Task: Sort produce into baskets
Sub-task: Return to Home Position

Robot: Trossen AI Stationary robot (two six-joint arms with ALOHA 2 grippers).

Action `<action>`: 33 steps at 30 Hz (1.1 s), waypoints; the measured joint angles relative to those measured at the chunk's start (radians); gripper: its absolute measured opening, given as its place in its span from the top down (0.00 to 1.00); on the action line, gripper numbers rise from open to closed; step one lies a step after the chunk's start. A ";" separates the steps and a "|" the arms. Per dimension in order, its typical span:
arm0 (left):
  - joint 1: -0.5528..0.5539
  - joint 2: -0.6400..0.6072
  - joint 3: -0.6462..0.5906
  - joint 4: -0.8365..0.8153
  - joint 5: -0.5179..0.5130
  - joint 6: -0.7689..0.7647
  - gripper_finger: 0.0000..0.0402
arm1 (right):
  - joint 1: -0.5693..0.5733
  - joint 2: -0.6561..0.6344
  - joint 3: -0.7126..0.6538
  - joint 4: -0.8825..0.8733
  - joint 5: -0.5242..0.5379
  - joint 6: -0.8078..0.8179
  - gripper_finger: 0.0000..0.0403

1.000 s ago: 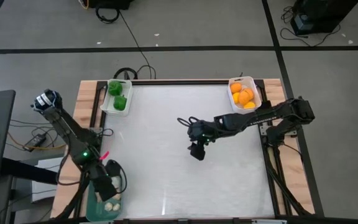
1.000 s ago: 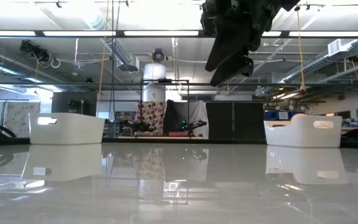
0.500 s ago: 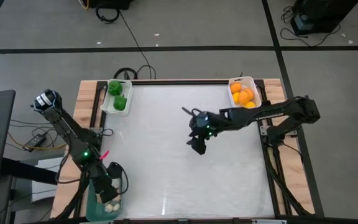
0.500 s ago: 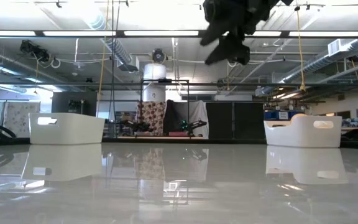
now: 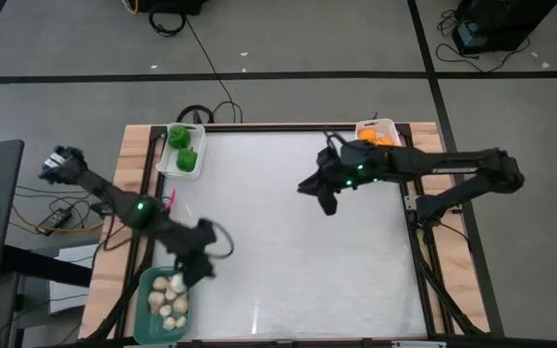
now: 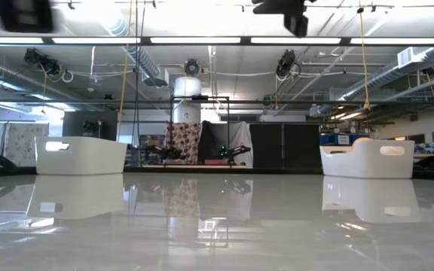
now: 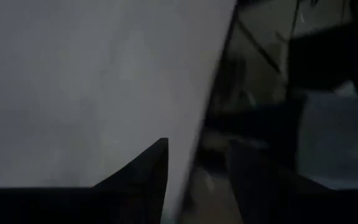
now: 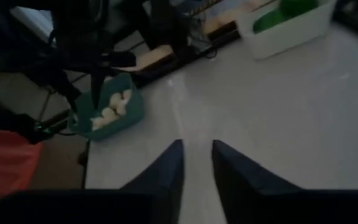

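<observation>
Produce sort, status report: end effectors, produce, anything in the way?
Left end effector open, empty, by teal bin. Right end effector open, empty, over table. Peppers, oranges, garlic all binned. No obstruction seen.

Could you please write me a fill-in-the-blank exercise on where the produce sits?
The whitish garlic pieces lie in the ____ rounded plastic bin.
The green toy peppers fill the white rectangular plastic bin on the ____ arm's side.
The round orange toy fruits sit in a second white bin, partly covered by the ____ arm.
Missing: teal; left; right.
</observation>
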 joint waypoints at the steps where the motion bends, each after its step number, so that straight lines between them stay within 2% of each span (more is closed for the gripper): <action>1: 0.035 0.000 0.010 0.000 -0.024 0.062 0.60 | -0.003 -0.013 0.000 -0.013 0.015 -0.012 0.81; 4: 0.152 0.000 0.029 0.053 -0.123 0.294 0.61 | -0.011 -0.040 0.000 -0.078 0.046 -0.038 0.95; 5: 0.190 0.000 0.030 0.083 -0.158 0.364 0.61 | -0.016 -0.047 0.000 -0.099 0.044 -0.061 0.97; 9: 0.343 0.002 0.030 0.252 -0.207 0.592 0.61 | -0.023 -0.074 0.000 -0.058 0.062 -0.048 0.96; 13: 0.471 -0.007 0.030 0.371 -0.209 0.682 0.62 | -0.014 -0.139 0.000 0.020 0.071 -0.131 0.98; 16: 0.539 -0.046 0.030 0.419 -0.209 0.765 0.65 | -0.014 -0.214 0.000 -0.019 0.065 -0.192 0.98; 22: 0.633 -0.135 0.026 0.300 -0.209 0.855 0.76 | -0.009 -0.417 -0.040 -0.050 0.077 -0.302 0.99; 26: 0.655 -0.177 0.026 0.316 -0.206 0.941 0.85 | 0.012 -0.566 -0.147 0.052 0.045 -0.388 0.99; 33: 0.664 -0.192 0.026 0.347 -0.205 1.001 0.98 | 0.013 -0.768 -0.432 0.295 0.048 -0.310 1.00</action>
